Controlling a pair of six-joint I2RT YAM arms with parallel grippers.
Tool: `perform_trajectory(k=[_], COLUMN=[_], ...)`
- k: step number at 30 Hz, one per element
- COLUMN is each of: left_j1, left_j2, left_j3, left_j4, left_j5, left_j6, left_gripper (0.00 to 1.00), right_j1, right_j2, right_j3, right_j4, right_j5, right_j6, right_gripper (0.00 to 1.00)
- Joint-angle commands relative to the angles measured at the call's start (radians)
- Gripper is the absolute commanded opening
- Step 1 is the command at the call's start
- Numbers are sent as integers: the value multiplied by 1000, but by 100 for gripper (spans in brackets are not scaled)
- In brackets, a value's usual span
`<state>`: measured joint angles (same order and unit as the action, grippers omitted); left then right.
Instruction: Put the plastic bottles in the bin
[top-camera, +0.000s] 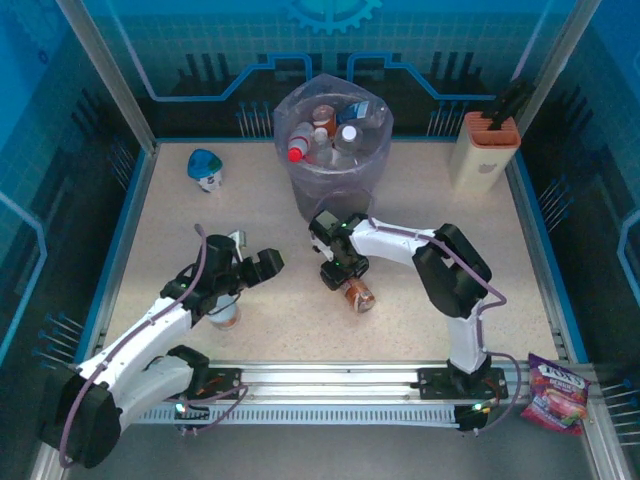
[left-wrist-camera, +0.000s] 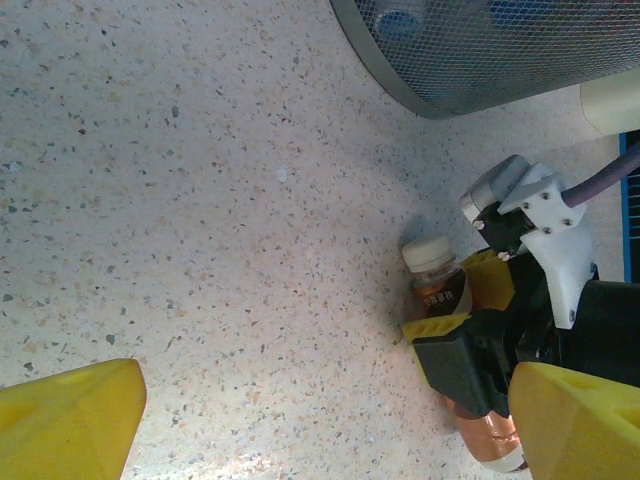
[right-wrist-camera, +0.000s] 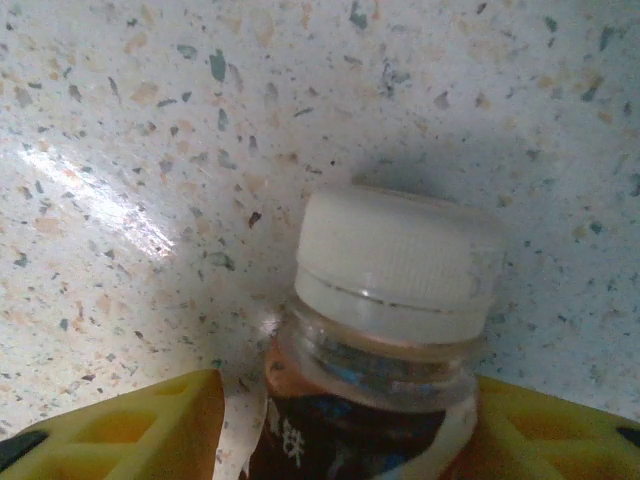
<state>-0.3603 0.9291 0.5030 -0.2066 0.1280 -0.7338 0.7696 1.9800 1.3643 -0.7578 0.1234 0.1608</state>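
Note:
A copper-brown plastic bottle (top-camera: 360, 297) with a white cap lies on the table in front of the bin (top-camera: 305, 195). My right gripper (top-camera: 345, 283) is down over it. In the right wrist view its yellow fingers (right-wrist-camera: 120, 435) are closing on either side of the bottle (right-wrist-camera: 385, 270) just below the neck. The left wrist view shows the same gripper at the bottle (left-wrist-camera: 432, 262). The bin, made of grey mesh, holds several bottles (top-camera: 335, 125). My left gripper (top-camera: 262, 262) hovers open to the left of the bottle, with nothing between its fingers (left-wrist-camera: 65, 415).
A short round tin (top-camera: 225, 315) stands under the left arm. At the back left is a small white object with a blue top (top-camera: 205, 168). A beige block with an orange top (top-camera: 487, 150) is at the back right. A snack bag (top-camera: 555, 392) lies off the near right corner.

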Motion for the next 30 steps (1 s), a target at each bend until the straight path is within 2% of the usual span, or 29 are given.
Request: perform_trajectory(k=[1,3,7,12,17,19,21,25,30], left_j1=[13,15,15,17,18,20,20,22,21], left_j2=[-10,-8,-1,8,11,14,23,53,36], left_j3=[-6,-6,-6,3,18,27,39,80,104], left_j4=[-19,-15,-4,-8,-8,-12,-11,-30,-59], left_j5=[-1,-4,1,2,7,11,15,41,48], left_j6=[16,15,10,14,11,13,14,17,16], left_gripper=[94,95,94,95,95,95,95,95,94], right_j1=[19,18,19,-4,-26,-39,-60,-170,-285], right_j2=[-28,-57,-114,-245,-428,-487,-533,-546,-436], right_j3=[14,7,1,-3,59,103,156,301,514], right_j4=[4,1,-26,-45,-101,-116,-118,-45,7], right_j5=[-4,-9,-30,-156,-324,-350,-350,-359,-441], right_j6=[-13,-20,-53,-151,-314,-396,-508,-665,-808], right_gripper=[51,44,43,36,33,24,22,22,19])
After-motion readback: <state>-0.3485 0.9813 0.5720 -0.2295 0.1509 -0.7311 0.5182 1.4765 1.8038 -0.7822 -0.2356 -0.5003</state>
